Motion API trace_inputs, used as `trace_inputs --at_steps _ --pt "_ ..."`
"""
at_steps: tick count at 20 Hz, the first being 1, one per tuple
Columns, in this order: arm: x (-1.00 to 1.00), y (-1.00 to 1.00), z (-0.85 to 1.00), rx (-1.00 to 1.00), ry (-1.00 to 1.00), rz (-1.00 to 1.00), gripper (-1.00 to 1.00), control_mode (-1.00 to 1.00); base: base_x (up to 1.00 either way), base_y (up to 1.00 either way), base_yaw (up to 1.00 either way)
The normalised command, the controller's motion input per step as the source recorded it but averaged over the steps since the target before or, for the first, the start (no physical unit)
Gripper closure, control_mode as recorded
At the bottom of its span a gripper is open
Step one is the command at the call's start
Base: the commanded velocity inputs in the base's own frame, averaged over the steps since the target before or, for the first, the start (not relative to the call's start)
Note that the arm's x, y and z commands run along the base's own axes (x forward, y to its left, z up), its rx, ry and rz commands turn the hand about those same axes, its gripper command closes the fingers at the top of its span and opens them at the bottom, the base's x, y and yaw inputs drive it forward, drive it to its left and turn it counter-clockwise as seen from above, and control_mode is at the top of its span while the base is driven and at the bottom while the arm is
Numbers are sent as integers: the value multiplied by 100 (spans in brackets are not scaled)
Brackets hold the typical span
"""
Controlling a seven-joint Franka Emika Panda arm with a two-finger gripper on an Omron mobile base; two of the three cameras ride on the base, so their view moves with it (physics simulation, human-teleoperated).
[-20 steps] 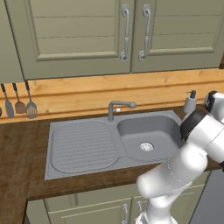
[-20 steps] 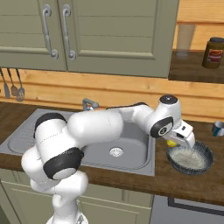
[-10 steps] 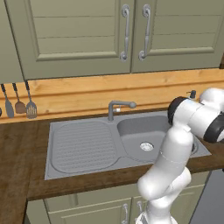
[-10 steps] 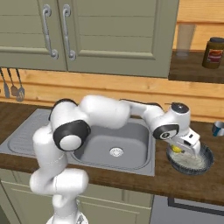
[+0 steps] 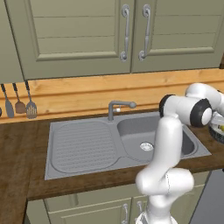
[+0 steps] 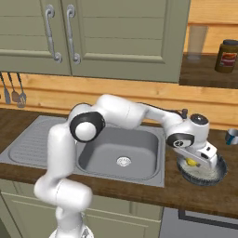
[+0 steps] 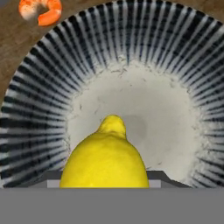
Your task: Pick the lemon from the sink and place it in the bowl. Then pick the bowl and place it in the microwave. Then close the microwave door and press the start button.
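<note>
One lemon (image 7: 105,155) in hand (image 6: 194,160).

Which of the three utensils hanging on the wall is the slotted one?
The rightmost grey metal spatula, nearest the grey metal sink; its wide head shows slots, unlike the two beside it.

My count from where I hang over the counter:
One lemon (image 7: 105,157), one bowl (image 7: 131,65), one shrimp (image 7: 41,11), one sink (image 5: 83,146) with one tap (image 5: 119,107), three utensils (image 5: 19,103) on the wall, four cabinet handles (image 5: 133,30), one jar (image 6: 227,56), one metal cup (image 6: 232,136).
</note>
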Motion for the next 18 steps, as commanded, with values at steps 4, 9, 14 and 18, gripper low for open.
trace_inputs --at_steps 4,9,14,18 --pt "12 -5 -21 0 4 0 100 -100 0 0 0" --pt "16 0 -32 0 4 -2 100 -100 0 0 0" --pt "21 0 -38 0 4 -1 100 -100 0 0 0" --pt "19 -1 -32 0 5 0 100 -100 0 0 0"
